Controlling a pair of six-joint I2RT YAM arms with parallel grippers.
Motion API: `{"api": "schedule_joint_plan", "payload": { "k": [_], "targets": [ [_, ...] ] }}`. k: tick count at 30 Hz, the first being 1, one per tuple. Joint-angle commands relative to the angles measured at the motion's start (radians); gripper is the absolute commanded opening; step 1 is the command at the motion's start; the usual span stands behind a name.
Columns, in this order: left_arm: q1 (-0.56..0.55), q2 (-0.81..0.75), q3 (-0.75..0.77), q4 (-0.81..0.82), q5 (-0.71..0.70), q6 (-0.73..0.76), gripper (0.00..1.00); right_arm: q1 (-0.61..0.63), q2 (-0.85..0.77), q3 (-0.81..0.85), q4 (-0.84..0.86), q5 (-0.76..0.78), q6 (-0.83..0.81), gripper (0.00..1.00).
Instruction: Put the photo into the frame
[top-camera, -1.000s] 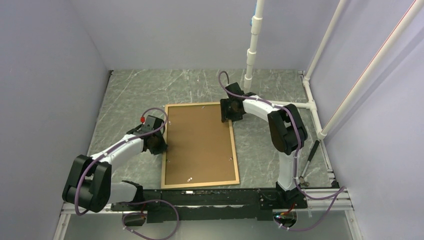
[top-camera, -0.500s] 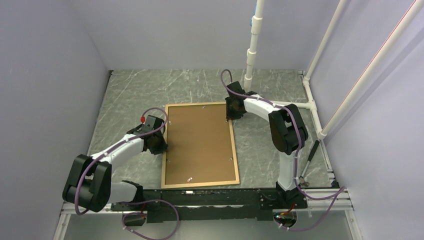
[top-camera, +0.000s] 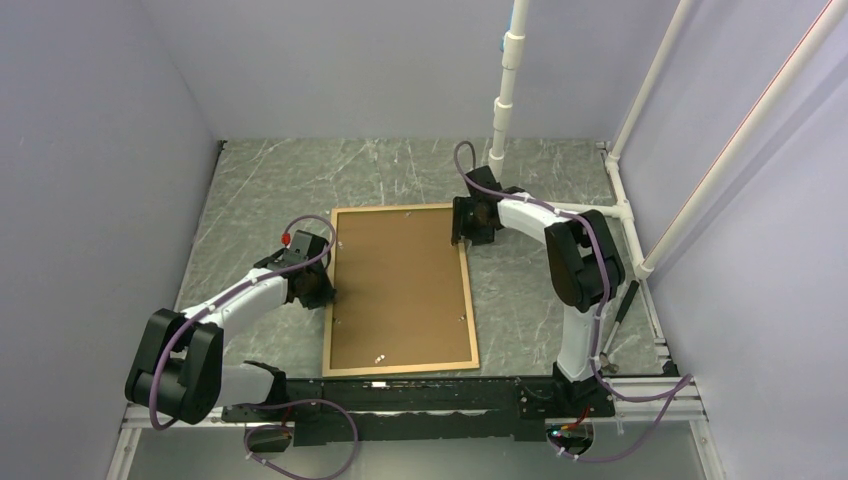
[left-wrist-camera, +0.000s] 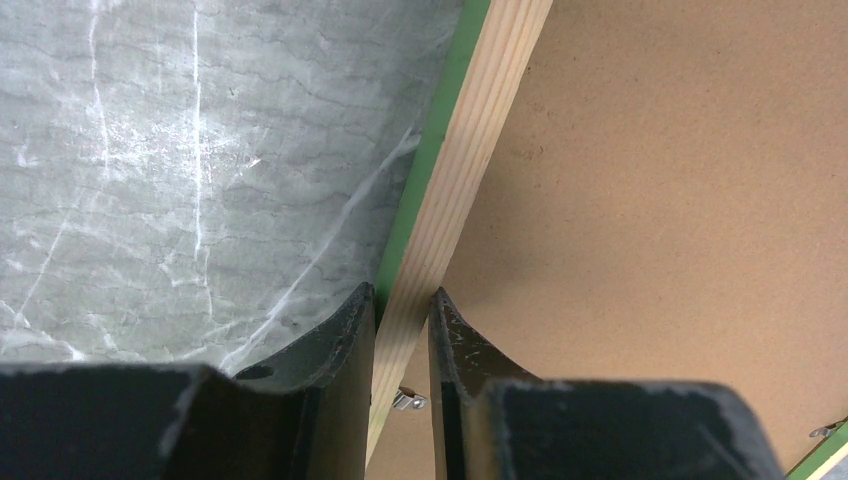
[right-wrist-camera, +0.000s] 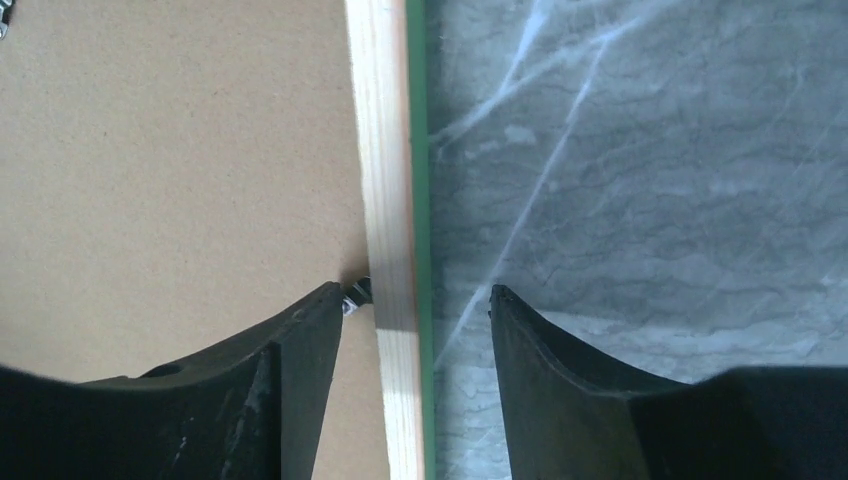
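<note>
Item: frame (left-wrist-camera: 475, 170), mid-tabletop (top-camera: 270, 180), back up, board (top-camera: 400, 290) seated; photo not in view. Holds: left claw (left-wrist-camera: 400, 295) pinching left rail; right claw (right-wrist-camera: 415, 288) spread astride right rail by clip (right-wrist-camera: 355, 290). Best: steady frame, nudge clip over board.

The right fingers (right-wrist-camera: 300, 350) have slid outward from over the backing board (right-wrist-camera: 170, 150) and now straddle the right rail of the frame (right-wrist-camera: 388, 150).

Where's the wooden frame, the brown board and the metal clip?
Light wood picture frame (left-wrist-camera: 480, 150): left wrist view, rail's face.
Brown flat backing board (top-camera: 400, 285): top view, middle.
Small silver metal clip (left-wrist-camera: 405, 401): left wrist view, tab.
</note>
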Motion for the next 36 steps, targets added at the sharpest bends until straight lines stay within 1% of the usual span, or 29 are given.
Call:
{"api": "schedule_joint_plan", "payload": {
  "k": [1,5,7,8,9,10,11,13,14,20,24,26,27,28,29,31,33,34,36],
  "targets": [
    [-0.009,0.045,-0.044,0.014,-0.014,-0.011,0.06,-0.034,-0.04,-0.025,-0.012,-0.076,0.052,0.59],
    [-0.008,0.046,-0.043,0.02,-0.007,-0.009,0.06,-0.037,0.007,-0.009,-0.014,-0.089,0.073,0.57],
    [-0.01,0.045,-0.041,0.01,-0.011,-0.009,0.05,-0.037,0.018,-0.011,-0.022,-0.093,0.077,0.52],
    [-0.01,0.044,-0.04,0.007,-0.014,-0.009,0.06,-0.037,0.019,-0.021,-0.023,-0.097,0.074,0.48],
    [-0.01,0.042,-0.04,0.004,-0.016,-0.01,0.06,-0.036,0.017,-0.032,-0.025,-0.101,0.073,0.42],
    [-0.01,0.04,-0.039,0.001,-0.015,-0.011,0.06,-0.036,0.013,-0.044,-0.023,-0.107,0.07,0.32],
    [-0.009,0.037,-0.037,0.0,-0.015,-0.012,0.06,-0.036,0.009,-0.057,-0.02,-0.115,0.065,0.18],
    [-0.01,0.033,-0.036,0.0,-0.014,-0.013,0.06,-0.036,0.012,-0.072,-0.027,-0.118,0.055,0.04],
    [-0.01,0.032,-0.036,0.0,-0.015,-0.013,0.06,-0.035,0.017,-0.074,-0.033,-0.117,0.046,0.0],
    [-0.01,0.033,-0.032,-0.003,-0.013,-0.017,0.06,-0.033,0.023,-0.092,-0.048,-0.087,0.018,0.0],
    [-0.01,0.024,-0.037,0.0,-0.009,-0.018,0.07,-0.034,-0.015,-0.08,-0.059,-0.088,0.016,0.0],
    [-0.009,0.022,-0.033,-0.004,-0.012,-0.017,0.07,-0.036,-0.046,-0.075,-0.06,-0.099,0.018,0.03],
    [-0.01,0.023,-0.031,-0.005,-0.012,-0.015,0.07,-0.036,-0.066,-0.079,-0.053,-0.109,0.019,0.14],
    [-0.01,0.024,-0.031,-0.004,-0.01,-0.014,0.07,-0.037,-0.088,-0.09,-0.042,-0.115,0.026,0.33],
    [-0.009,0.024,-0.031,-0.003,-0.009,-0.013,0.07,-0.037,-0.109,-0.1,-0.031,-0.119,0.032,0.49],
    [-0.01,0.027,-0.035,0.0,-0.01,-0.014,0.07,-0.036,-0.149,-0.12,-0.003,-0.129,0.042,0.7],
    [-0.01,0.032,-0.037,0.001,-0.011,-0.013,0.07,-0.036,-0.158,-0.119,0.014,-0.133,0.047,0.8],
    [-0.01,0.034,-0.037,0.003,-0.011,-0.013,0.06,-0.036,-0.15,-0.11,0.015,-0.137,0.047,0.83],
    [-0.01,0.044,-0.037,0.013,-0.006,-0.014,0.06,-0.036,-0.124,-0.081,0.011,-0.137,0.048,0.86]
  ]
}}
